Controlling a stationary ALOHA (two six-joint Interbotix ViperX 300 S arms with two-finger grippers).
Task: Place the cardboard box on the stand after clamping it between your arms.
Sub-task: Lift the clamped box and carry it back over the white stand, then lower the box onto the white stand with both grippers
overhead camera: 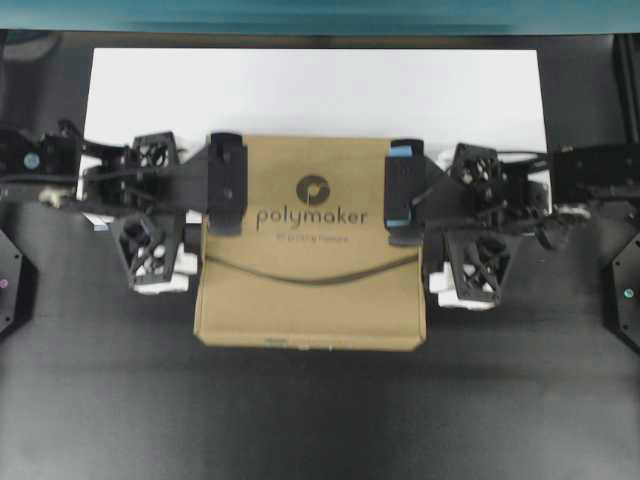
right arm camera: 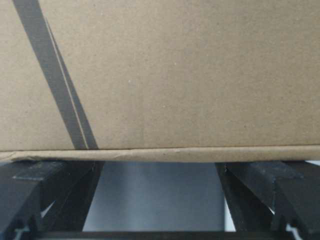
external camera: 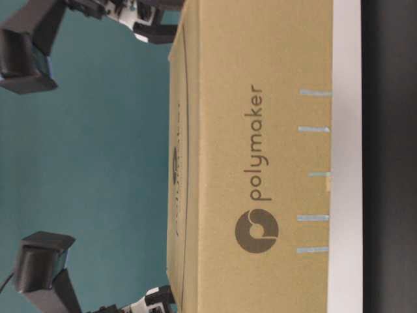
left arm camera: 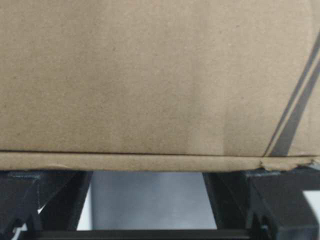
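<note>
Left hand (overhead camera: 226,184) and right hand (overhead camera: 405,192) both wide open, pressed against opposite sides of the cardboard box (overhead camera: 310,285), box partly over the white stand (overhead camera: 310,90), dark tabletop (overhead camera: 300,420) below.

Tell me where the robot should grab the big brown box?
By its two opposite sides, one claw pressing in from the left and one from the right. The box looks too wide and flat for a single claw, so squeezing it between both is probably best.

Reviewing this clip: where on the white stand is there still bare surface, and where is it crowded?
Bare: the stand's far strip behind the cardboard box, running edge to edge, plus both far corners. Crowded: the near middle, where the box overlaps the stand with the left end effector and right end effector at its sides.
</note>
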